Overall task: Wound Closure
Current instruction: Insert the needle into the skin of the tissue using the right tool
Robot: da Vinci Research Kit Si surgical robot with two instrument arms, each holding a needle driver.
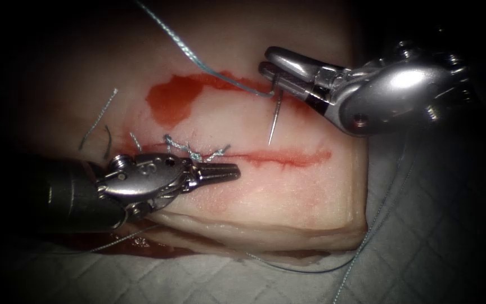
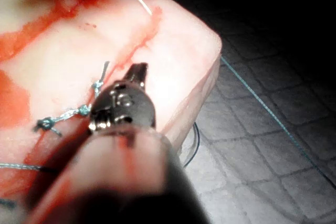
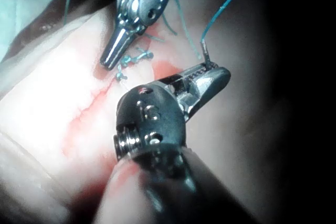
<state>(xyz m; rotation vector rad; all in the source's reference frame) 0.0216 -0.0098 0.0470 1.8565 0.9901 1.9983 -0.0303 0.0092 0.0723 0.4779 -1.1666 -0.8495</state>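
My right tool comes in from the upper right, jaws shut on the curved needle near its thread end. The needle hangs free of the tissue, its tip pointing down just short of the open right stretch of the cut. Blue thread runs from the needle's tail up and to the left. My left tool lies low on the tissue beside the knots, shut and holding nothing. The wrist views show the left tool by the knots, and the right tool gripping the needle.
A patch of red fluid lies on the tissue left of the needle. Cut thread ends lie at the far left. Grey quilted cloth surrounds the tissue, with slack thread trailing over it on the right.
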